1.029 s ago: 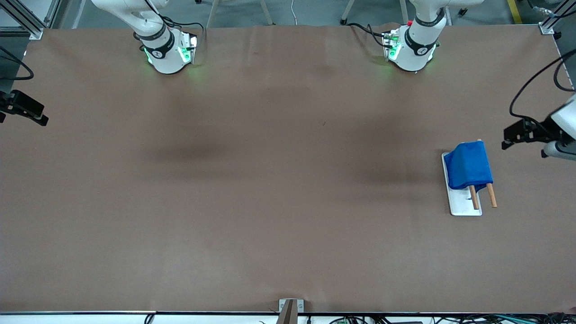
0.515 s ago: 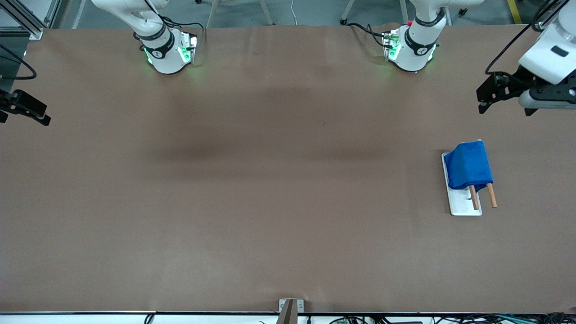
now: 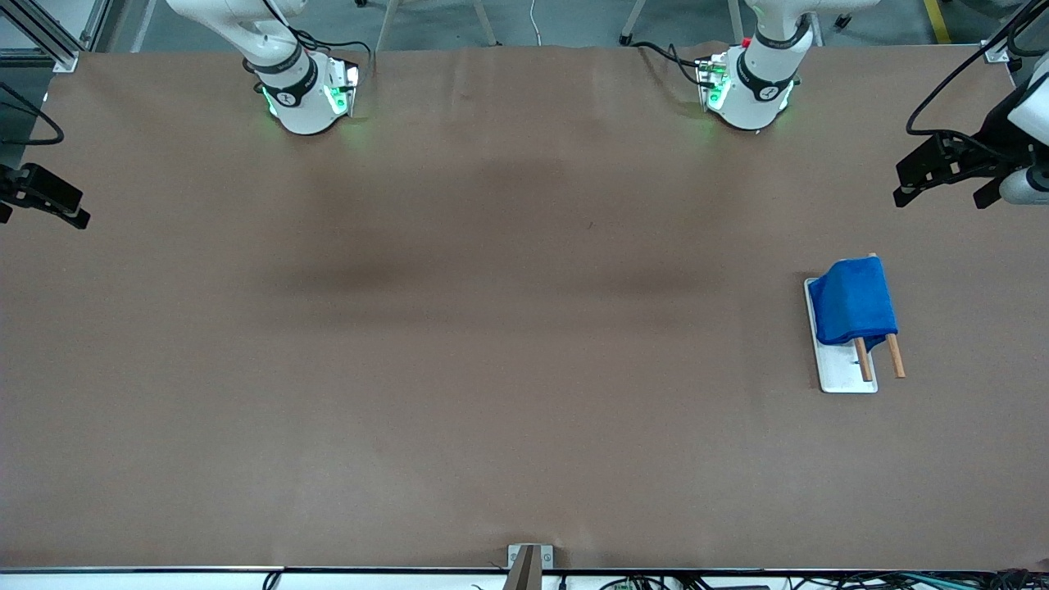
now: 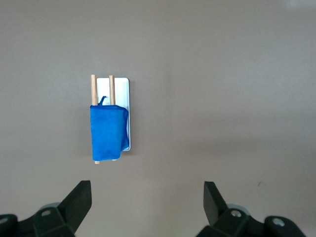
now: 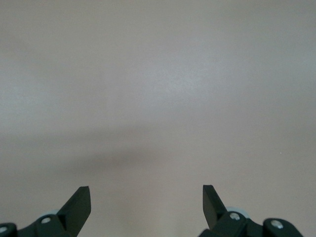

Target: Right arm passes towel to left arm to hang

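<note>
The towel (image 3: 852,301) is seen draped over the two wooden rods (image 3: 895,356) of the white tray (image 3: 846,374), toward the left arm's end of the table (image 3: 492,328), so the hanging is judged done. The left gripper (image 3: 942,170), released and empty, has been drawn back up since a second ago and is held over the table's edge. The right gripper (image 3: 41,197), spread and empty, waits over the right arm's end. Wide bare tabletop is left between them.

left gripper (image 3: 942,172) shifted: a second ago seen at the table edge at the left arm's end, level with the towel; half a second ago raised, farther from the front camera; now found slightly lower in the front view and closer to that edge.
</note>
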Available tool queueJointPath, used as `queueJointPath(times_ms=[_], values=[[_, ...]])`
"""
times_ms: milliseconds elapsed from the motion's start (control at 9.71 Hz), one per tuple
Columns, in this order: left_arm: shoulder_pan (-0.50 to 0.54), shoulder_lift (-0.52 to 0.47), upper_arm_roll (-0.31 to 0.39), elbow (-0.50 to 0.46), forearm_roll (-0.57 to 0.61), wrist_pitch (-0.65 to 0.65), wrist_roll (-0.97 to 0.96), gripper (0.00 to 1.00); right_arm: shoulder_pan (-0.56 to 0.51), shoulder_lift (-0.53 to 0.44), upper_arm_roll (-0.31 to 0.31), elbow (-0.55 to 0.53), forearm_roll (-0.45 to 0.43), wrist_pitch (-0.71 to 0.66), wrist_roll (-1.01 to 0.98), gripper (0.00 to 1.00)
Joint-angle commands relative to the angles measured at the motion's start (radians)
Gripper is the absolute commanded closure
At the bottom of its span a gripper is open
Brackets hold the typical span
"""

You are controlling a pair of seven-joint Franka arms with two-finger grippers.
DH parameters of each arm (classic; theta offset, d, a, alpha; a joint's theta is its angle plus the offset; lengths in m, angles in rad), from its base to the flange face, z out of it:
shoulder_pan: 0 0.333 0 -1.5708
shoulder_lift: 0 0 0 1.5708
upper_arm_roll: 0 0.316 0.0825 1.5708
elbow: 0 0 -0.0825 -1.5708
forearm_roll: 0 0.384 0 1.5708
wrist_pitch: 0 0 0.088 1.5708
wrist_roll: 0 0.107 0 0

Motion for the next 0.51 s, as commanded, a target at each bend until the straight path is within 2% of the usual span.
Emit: queueJointPath(times_ms=[0,412], values=[[0.013,0.023,-0.003,-0.004,-0.036,-0.018,-0.014,0.0,-0.003,-0.013,0.004,-0.008,-0.007,0.003,0.013,0.0],[0.01,0.035,-0.001,-0.005,-0.034,-0.018,0.004,0.0,-0.003,-0.011,0.004,-0.008,-0.007,0.003,0.015,0.0]])
